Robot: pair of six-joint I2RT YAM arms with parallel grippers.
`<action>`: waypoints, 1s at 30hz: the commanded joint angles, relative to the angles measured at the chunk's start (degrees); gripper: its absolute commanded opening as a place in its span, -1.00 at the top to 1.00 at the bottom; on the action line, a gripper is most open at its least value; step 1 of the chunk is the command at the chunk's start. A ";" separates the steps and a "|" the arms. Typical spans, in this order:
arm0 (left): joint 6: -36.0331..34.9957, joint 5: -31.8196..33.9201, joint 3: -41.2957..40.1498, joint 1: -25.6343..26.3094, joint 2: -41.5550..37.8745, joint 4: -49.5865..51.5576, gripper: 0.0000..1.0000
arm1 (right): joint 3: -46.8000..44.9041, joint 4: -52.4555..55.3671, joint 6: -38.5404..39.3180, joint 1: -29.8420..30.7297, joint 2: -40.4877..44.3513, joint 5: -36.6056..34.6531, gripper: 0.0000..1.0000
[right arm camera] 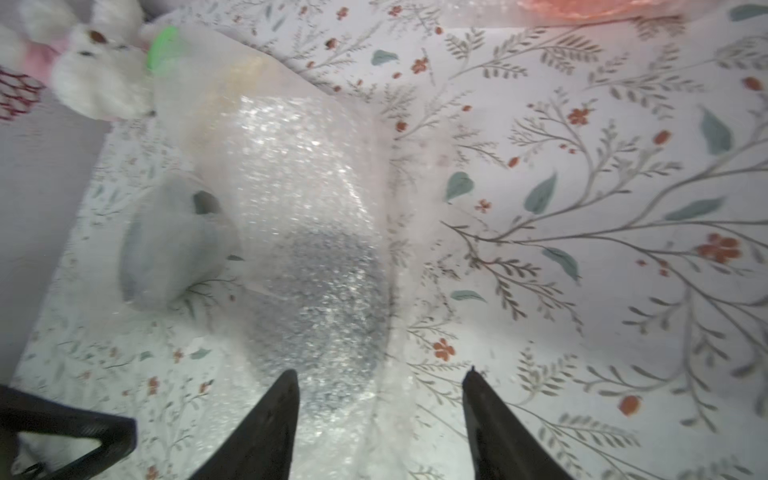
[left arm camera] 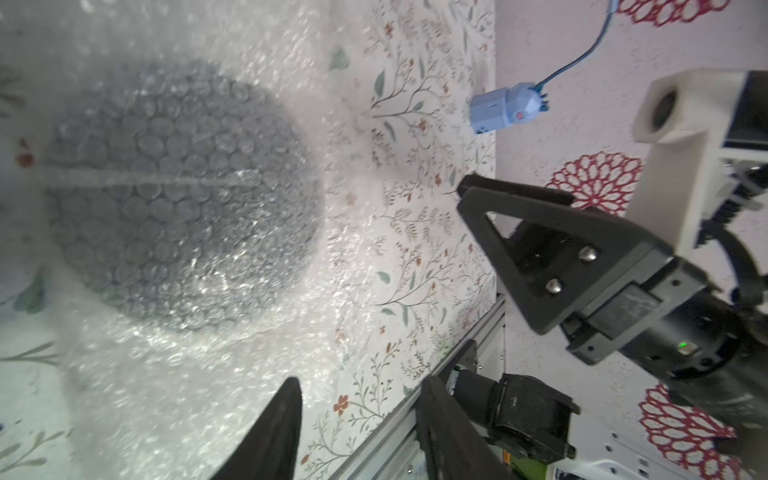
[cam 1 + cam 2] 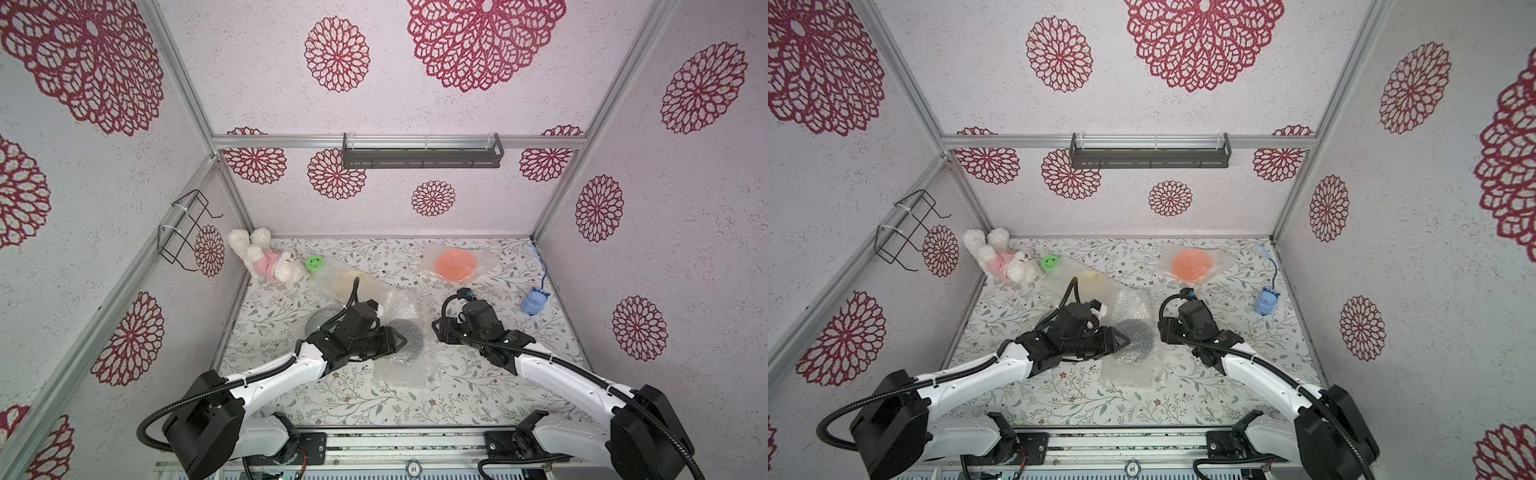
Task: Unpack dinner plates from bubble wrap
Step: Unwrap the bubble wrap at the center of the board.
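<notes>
Surface (image 3: 1183, 399): bubble wrap (image 3: 1129, 374) at centre, long axis running away from the robot, black plate (image 3: 1138, 330) wrapped in its middle. Left gripper (image 2: 361, 382) over the plate, nearer; right gripper (image 1: 381, 370) just beside the wrap's right edge. Both jaws parted, gripping nothing.

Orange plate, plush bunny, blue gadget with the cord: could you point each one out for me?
Orange plate (image 3: 456, 265): in a top view, on its middle.
Plush bunny (image 3: 267, 264): in a top view, on its pink body.
Blue gadget (image 2: 500, 109): in the left wrist view, on its body.
</notes>
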State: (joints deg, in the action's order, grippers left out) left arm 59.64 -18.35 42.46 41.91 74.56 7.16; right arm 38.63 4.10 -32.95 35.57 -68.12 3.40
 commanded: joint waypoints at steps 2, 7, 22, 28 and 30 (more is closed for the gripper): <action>0.86 1.52 0.87 -2.82 2.62 1.94 0.04 | 1.25 -8.17 -4.43 0.21 -4.34 12.86 -0.47; 1.88 0.18 1.22 -4.63 8.82 -1.19 0.14 | 1.55 -15.43 -8.35 0.46 -13.42 16.94 -0.60; -0.63 -0.85 -4.93 -7.88 17.63 -4.96 0.14 | -3.69 -22.69 -9.21 -1.12 -23.25 19.21 -0.73; -1.85 -0.13 -5.23 -7.94 20.20 -4.22 0.14 | -4.03 -26.23 -9.97 -1.29 -24.58 23.34 -0.72; -2.11 -0.06 -5.53 -7.94 20.49 -4.09 0.14 | -3.60 -26.33 -9.66 -1.46 -25.02 24.54 -0.71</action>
State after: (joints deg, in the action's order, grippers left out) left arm 58.57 -20.25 38.11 34.11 92.29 1.21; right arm 35.00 -21.43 -41.74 34.22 -91.96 24.32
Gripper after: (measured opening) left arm 0.429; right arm 0.856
